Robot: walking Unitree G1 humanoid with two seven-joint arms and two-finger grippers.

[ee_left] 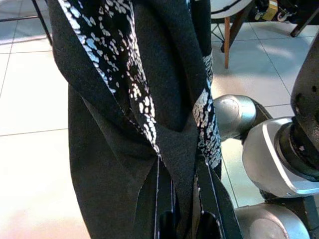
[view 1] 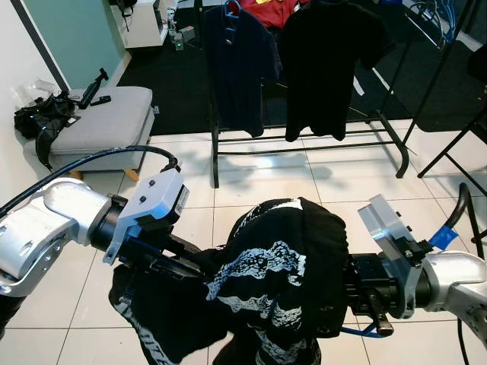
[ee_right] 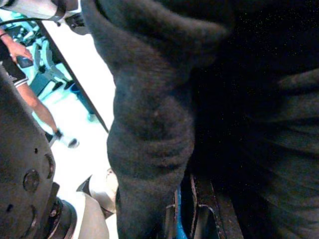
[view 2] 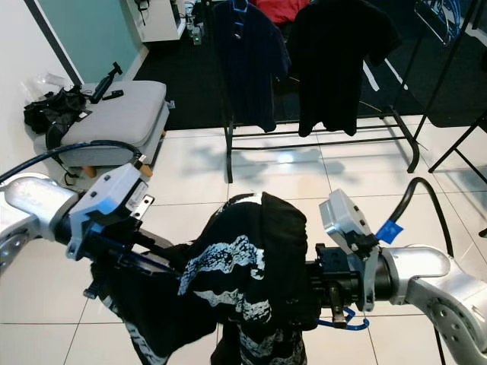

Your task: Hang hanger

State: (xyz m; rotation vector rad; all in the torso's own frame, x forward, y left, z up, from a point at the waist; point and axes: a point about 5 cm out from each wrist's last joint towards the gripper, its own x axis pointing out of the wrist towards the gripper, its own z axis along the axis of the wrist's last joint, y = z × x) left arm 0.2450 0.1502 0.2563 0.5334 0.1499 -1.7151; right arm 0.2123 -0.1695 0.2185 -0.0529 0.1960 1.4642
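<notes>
Black knit garment (view 1: 281,274) with white speckled print hangs bunched, long axis vertical, above the tiled floor (view 1: 304,190). Left gripper (ee_left: 182,219) fingers clench its folds; right gripper (ee_right: 192,214) fingers clamp the blue hanger.

The robot has two shiny silver arms. The left arm (view 1: 53,224) has a light grey box near its wrist, and a thick black cable loops over it. The right arm (view 1: 456,281) has a slanted grey plate, a bit of blue tape and a black cable. The fingers (ee_left: 212,199) are long and black.
</notes>
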